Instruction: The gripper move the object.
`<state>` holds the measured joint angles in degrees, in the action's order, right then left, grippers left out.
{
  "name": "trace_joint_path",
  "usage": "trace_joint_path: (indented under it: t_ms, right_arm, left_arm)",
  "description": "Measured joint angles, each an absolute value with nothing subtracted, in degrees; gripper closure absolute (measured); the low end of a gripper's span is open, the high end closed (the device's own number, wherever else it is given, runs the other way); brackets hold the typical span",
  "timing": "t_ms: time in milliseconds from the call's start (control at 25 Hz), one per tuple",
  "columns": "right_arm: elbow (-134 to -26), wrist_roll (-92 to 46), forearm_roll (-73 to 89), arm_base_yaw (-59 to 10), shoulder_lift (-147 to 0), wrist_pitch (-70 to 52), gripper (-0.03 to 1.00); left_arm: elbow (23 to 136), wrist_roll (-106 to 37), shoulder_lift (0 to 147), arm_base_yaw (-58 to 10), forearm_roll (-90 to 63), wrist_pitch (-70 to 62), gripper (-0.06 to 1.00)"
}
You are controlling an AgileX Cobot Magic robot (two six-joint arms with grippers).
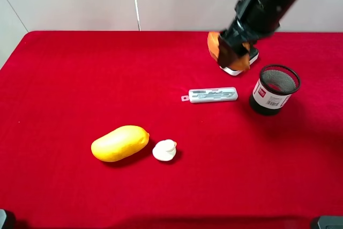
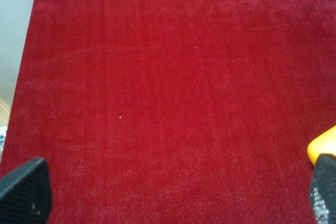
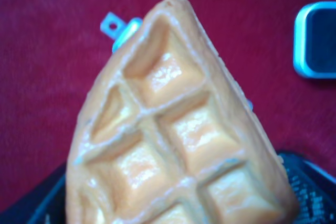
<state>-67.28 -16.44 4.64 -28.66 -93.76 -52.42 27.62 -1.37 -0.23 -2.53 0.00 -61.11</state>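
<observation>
Right gripper (image 1: 231,51) reaches in from the far right corner of the tabletop (image 1: 80,79), its fingers (image 3: 47,205) clenched on the waffle slice (image 1: 214,45). In the right wrist view the slice fills most of the frame. Its gridded face is toward the camera, its pointed end leads away from the wrist, and its wide end sits between the two dark fingers, one on each side. The slice looks clear of the red cloth. In the high view it lies over a flat white-edged device (image 1: 236,69) near the far edge, but I cannot tell whether they touch. A black mesh cup (image 1: 274,89) stands upright just to the right of that device. A long white case (image 1: 211,95) lies flat nearer the middle, apart from both. A yellow mango (image 1: 120,143) rests at the near left with a small white piece (image 1: 164,150) just beside it on its right. Both are well apart from the slice. Left gripper (image 2: 173,195) is over bare red cloth with its fingers released and spread wide, nothing between them. The mango's edge shows just beside one fingertip.
</observation>
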Motion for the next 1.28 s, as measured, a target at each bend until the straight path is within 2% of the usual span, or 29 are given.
trace_joint_path:
  t_ms: [320,1280]
  right_arm:
    - [-56.0,-16.4,7.1,-28.7,-92.0,-47.2,0.43]
    - [-37.2,-16.5,11.2,-30.7,-91.9,-25.8,0.43]
  left_arm:
    - [27.6,-1.4,-0.2,-2.5,0.0,-61.1,-0.03]
    - [27.6,-1.4,-0.2,-2.5,0.0,-61.1,-0.03]
